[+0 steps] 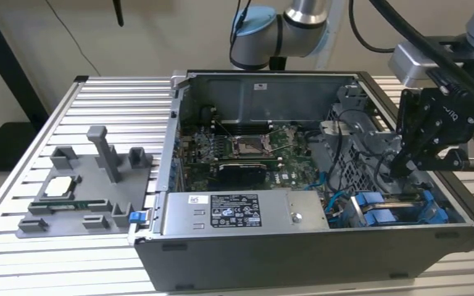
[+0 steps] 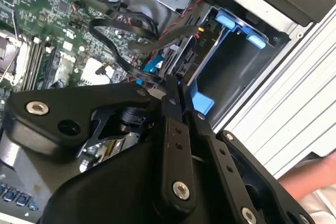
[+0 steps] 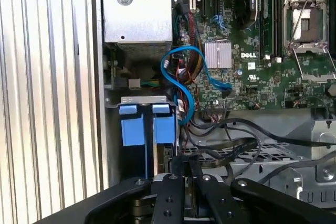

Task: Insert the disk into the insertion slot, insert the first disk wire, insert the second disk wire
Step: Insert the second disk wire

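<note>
2 black fingers of the gripper [image 2: 172, 85] lie pressed together, with no more than a hairline between them in both wrist views. I cannot tell whether anything thin is pinched at their tips. In the exterior view the gripper [image 1: 397, 169] hangs inside the open case at the right of the frame. It is above and just behind the blue frames [image 1: 382, 214], which sit in the lower right corner of the case beside the power box [image 1: 237, 213]. The disk is already in the slot [image 2: 236, 77]. In the second wrist view its dark rear edge [image 2: 184, 64] stands in the blue-lined bay with its connector side bare, and I see no plug seated there, so neither wire looks inserted yet. That edge is the thing the move turns on. It lies straight ahead of the fingertips, near them but apart, and the fingers point along almost the same line as the bay's long axis. A black wire [image 2: 121, 51] loops from the board [image 2: 58, 40] down to the fingertips and ends touching or just beside them. By my reading this makes it the nearest loose thing to the gripper. In the first wrist view the gripper [image 3: 186, 162] sits just beside the 2 blue tabs [image 3: 142, 127]. A blue cable [image 3: 181, 64] curls down to just ahead of the fingertips, close to them.
</note>
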`<state>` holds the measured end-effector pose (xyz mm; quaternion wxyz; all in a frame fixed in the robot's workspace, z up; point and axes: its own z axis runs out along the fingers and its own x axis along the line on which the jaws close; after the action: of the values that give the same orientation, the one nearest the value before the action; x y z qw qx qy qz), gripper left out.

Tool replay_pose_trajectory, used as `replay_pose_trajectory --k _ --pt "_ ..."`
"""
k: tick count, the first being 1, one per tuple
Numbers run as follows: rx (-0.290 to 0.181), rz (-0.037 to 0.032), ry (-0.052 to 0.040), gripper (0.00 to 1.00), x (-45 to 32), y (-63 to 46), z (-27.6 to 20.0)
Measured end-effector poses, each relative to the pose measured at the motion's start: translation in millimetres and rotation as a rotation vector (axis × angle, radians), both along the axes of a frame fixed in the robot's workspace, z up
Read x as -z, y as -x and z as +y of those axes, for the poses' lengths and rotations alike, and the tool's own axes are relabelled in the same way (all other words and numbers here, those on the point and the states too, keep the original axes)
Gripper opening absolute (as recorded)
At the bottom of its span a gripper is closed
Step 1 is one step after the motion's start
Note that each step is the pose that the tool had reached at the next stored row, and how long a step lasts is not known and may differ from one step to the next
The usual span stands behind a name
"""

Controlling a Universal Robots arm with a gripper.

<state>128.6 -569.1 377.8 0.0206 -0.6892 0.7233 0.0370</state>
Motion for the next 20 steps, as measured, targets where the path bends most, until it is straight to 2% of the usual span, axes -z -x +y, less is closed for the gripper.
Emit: replay_pose_trajectory --k 4,8,15,20 --pt "-0.001 -0.0023 -0.0002 0.00 0.5 0.0 0.0" --pt "-0.001 -0.0195 -0.0004 0.00 4.1 0.0 -0.7" --pt "-0.001 -0.0385 -0.0001 0.00 11.4 0.2 -4.6" --pt "-0.001 -0.0558 0.0015 0.00 15.3 0.1 -5.9"
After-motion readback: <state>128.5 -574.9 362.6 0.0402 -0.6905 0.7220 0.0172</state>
